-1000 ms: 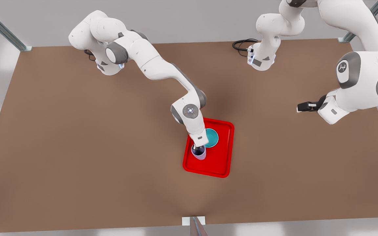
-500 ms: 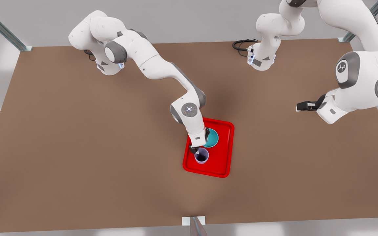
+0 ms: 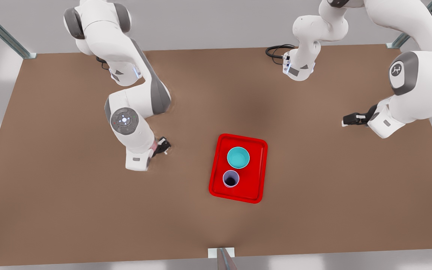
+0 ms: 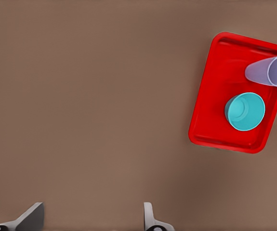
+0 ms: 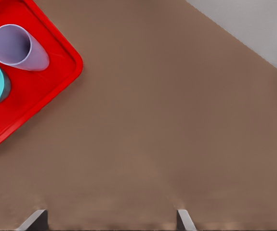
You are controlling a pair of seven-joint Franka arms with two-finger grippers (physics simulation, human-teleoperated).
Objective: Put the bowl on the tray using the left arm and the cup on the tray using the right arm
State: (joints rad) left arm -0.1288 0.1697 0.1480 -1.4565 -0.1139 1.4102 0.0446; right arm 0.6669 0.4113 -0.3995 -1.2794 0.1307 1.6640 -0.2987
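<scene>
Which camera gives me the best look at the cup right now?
The front view: the cup stands whole and upright on the tray, clearly apart from the bowl. The left wrist view catches the cup at the picture's edge, slightly cut off. The right wrist view shows it whole but slanted, near a corner.

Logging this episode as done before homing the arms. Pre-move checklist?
1. bowl upright inside the tray: ok.
2. cup upright inside the tray, beside the bowl, narrow gap between them: ok.
3. left gripper open, holding nothing, over the table at the front view's right: ok.
4. right gripper open, holding nothing, at the front view's left of the tray: ok.
5. Both grippers well apart from the tray: ok.
</scene>
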